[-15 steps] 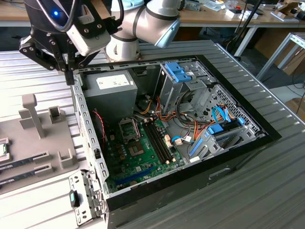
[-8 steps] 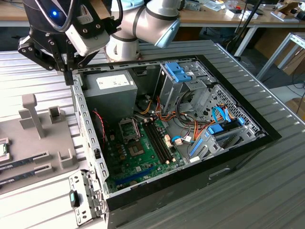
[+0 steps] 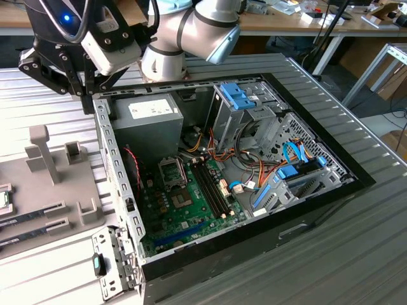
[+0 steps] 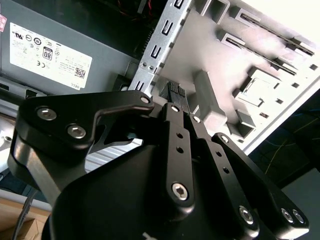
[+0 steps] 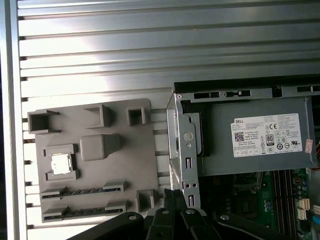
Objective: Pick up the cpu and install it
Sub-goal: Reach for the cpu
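One cpu (image 5: 61, 163) in grey tray (image 5: 132, 160) slot, well apart from empty jaws pressed together.

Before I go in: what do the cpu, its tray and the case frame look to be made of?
The cpu seems to have a metal lid, going by its pale silvery sheen. The tray looks like plastic: even matte grey, with blocky moulded pockets. The case frame is probably sheet steel: bare grey metal with punched slots and folded edges.
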You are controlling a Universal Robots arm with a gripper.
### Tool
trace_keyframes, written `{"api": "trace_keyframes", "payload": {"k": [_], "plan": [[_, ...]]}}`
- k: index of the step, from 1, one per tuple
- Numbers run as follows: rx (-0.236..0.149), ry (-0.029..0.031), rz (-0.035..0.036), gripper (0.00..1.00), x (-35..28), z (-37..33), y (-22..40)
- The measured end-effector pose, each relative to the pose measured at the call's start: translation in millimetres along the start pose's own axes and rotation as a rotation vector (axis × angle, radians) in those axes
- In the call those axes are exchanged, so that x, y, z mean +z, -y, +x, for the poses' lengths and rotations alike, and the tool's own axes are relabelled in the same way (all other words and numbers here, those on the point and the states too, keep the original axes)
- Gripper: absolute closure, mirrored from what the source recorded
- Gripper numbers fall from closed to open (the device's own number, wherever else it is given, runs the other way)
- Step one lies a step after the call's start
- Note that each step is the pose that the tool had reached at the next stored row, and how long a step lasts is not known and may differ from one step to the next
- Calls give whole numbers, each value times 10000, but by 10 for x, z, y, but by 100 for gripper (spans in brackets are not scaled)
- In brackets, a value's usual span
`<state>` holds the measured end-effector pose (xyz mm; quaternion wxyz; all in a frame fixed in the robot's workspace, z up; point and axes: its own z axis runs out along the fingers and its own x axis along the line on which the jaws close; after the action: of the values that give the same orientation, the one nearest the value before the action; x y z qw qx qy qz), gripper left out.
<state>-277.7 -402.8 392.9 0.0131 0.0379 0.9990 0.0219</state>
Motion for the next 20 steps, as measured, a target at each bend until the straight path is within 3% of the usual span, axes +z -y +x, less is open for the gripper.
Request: {"api": "trace_keyframes", "payload": {"k": [20], "plan": [[0,0,0,89,0,34,3]]}}
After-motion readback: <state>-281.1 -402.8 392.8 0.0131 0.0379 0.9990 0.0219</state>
